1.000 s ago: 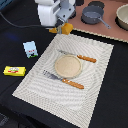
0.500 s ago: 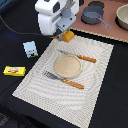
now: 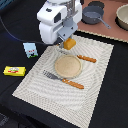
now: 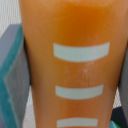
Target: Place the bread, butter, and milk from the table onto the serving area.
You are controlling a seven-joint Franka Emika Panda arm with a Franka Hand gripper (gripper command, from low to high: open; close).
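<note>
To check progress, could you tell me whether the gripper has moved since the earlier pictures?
Yes. The gripper, shut on the bread, has shifted down the exterior view, nearer the plate.

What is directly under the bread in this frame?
The bread, clamped in the gripper, hangs over the serving area near its far edge. The bread is not touching the mat right beneath it.
</note>
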